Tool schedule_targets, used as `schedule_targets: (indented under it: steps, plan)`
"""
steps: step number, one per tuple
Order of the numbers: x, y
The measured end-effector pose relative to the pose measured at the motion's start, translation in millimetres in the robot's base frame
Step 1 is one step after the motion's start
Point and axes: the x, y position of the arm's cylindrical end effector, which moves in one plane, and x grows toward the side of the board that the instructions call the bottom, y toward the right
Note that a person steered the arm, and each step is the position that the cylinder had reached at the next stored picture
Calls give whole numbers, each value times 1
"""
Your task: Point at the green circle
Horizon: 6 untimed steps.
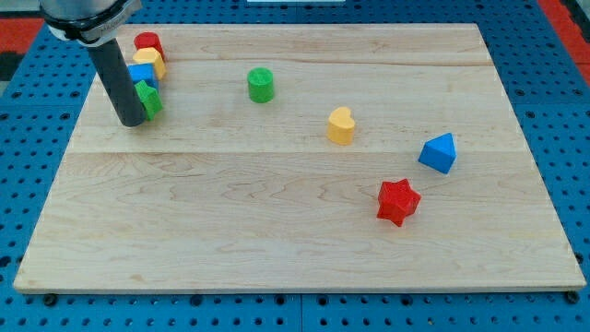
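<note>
Wooden board (pixel 277 249) on blue pegboard (pixel 562 111). No claw here, just a rod; my tip (pixel 131 121) sits upper left, touching the green block (pixel 149 99) in a cluster with blue block (pixel 140 74), yellow block (pixel 149 61), red block (pixel 147 42). Green circle (pixel 261 85) stands well right of tip, alone. Red star (pixel 398 201), blue block at right (pixel 438 152), yellow heart (pixel 340 125) spread right.

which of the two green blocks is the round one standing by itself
The green circle, a short cylinder standing alone near the board's top middle. The other green block is star-like, packed into the cluster at the view's top left, right beside my tip.
</note>
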Motion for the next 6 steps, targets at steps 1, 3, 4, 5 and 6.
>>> schedule_targets:
  steps: [1,3,4,5,6]
  plan:
    - [0,-9]
    - [6,-10]
    - [51,16]
    - [60,117]
    - [36,149]
